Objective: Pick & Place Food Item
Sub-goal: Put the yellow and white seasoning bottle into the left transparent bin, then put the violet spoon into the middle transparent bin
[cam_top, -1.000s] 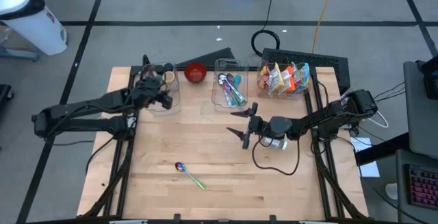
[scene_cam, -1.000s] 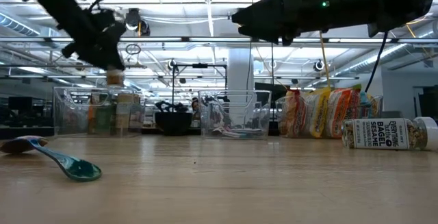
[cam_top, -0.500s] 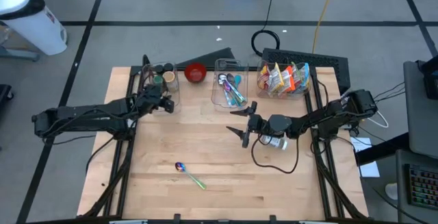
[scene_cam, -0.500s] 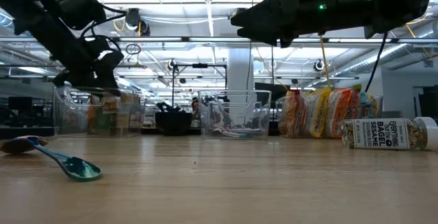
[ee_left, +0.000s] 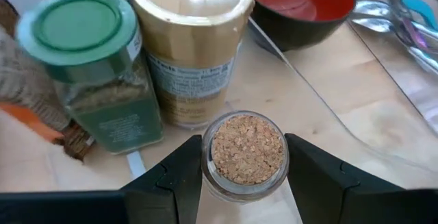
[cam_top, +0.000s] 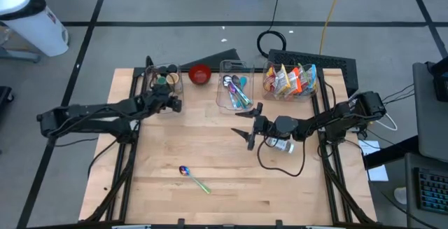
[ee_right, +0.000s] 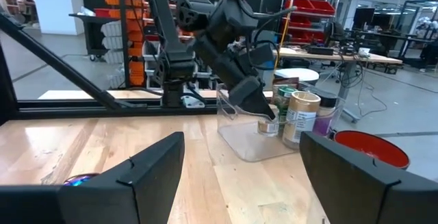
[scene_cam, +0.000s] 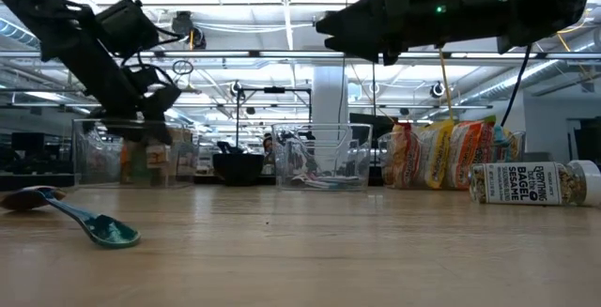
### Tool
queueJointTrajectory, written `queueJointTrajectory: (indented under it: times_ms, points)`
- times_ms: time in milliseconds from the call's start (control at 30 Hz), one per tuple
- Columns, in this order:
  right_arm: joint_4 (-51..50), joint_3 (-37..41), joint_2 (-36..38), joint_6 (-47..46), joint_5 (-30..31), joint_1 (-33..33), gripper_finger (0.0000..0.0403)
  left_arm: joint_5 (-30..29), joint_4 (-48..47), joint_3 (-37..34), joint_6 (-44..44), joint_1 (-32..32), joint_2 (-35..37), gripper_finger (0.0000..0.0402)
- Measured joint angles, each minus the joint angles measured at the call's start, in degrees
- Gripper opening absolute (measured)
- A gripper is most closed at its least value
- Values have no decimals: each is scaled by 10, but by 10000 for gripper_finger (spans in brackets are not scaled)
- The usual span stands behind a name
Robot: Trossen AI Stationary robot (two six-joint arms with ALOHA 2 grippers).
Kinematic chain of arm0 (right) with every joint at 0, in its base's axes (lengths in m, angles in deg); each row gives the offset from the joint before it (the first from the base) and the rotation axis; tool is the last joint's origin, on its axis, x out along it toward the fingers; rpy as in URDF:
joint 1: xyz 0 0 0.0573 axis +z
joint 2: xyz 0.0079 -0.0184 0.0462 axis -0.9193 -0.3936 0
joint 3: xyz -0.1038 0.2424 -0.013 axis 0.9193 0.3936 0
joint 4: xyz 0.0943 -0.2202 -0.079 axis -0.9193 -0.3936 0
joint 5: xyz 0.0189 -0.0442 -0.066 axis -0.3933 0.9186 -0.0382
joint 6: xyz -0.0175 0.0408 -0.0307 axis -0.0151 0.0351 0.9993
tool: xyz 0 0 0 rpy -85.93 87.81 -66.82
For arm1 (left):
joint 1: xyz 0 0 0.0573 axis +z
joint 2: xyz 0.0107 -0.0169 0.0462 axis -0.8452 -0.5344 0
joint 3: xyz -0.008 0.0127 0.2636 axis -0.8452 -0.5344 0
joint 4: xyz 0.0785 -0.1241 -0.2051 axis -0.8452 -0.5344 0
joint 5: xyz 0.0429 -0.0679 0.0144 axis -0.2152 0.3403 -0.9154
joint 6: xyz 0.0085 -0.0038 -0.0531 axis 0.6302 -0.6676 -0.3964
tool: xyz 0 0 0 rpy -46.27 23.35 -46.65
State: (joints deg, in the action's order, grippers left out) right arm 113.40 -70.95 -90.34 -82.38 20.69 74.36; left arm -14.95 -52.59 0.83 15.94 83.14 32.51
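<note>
Left wrist view: my left gripper (ee_left: 241,176) is clamped on the jar (ee_left: 247,154), now lowered into the bin (cam_top: 165,89) beside the other spice jars, but not yet released. Right gripper (cam_top: 253,127) waits wide open and empty at table centre.

Overhead looks straight down; low level across table (scene_cam: 310,251); wrists close, both sharing spice jars (ee_left: 185,53)
</note>
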Motion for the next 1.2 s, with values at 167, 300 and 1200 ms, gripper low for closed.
queueJointTrajectory:
  times_ms: [167,300,1200]
  points:
    - [-5,0,0,0,0,0,281,3,30,0,-1,13,-49,181]
    - [-5,0,0,1,0,-1,281,5,41,0,1,16,-78,181]
    - [-9,0,0,1,0,-4,281,26,75,17,15,22,-90,289]
